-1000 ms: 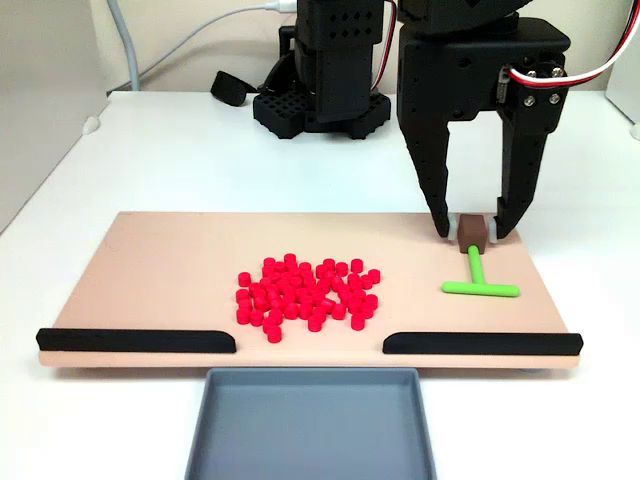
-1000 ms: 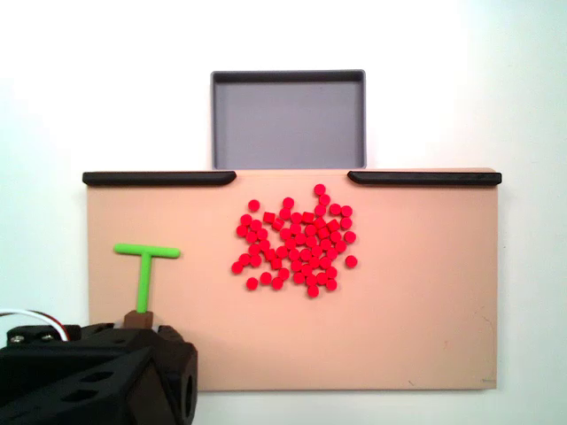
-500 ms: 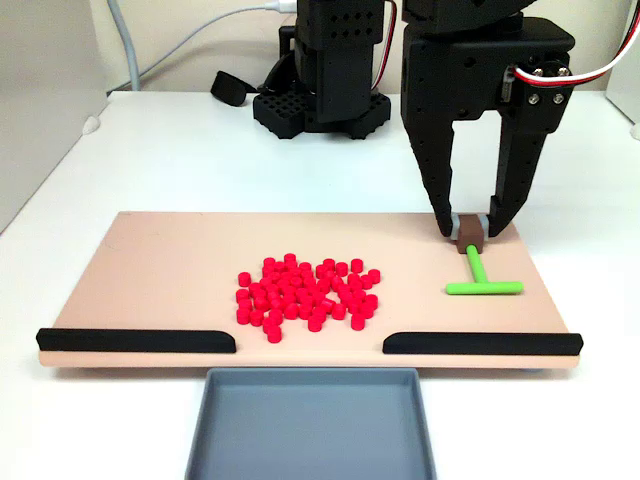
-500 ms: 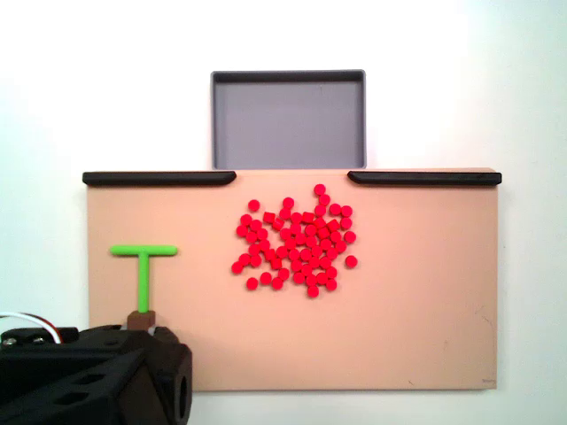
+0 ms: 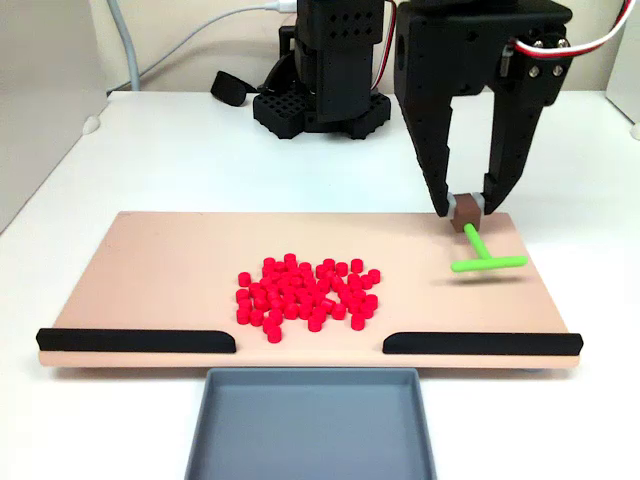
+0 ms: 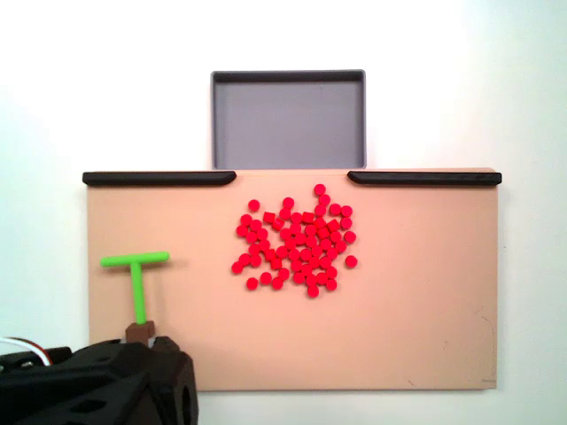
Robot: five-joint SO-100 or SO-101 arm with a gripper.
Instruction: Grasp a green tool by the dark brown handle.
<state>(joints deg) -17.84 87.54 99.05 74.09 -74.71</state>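
Observation:
My black gripper [image 5: 465, 212] is shut on the dark brown handle [image 5: 466, 212] of the green tool [image 5: 484, 256], near the right far edge of the tan board [image 5: 160, 270]. The tool hangs tilted, its crossbar slightly above the board surface. From above, the green tool [image 6: 135, 282] shows at the board's left side, with the brown handle [image 6: 141, 332] peeking out at the edge of the black gripper [image 6: 142, 341].
A heap of several small red cylinders [image 5: 305, 295] lies mid-board, also seen from above as red cylinders [image 6: 295, 248]. Two black strips [image 5: 135, 341] [image 5: 482, 344] line the board's near edge. A grey tray [image 5: 317, 425] sits in front. The arm's base [image 5: 325, 70] stands behind.
The fingers closed onto the brown handle, then rose, lifting the green tool off the board and tilting it.

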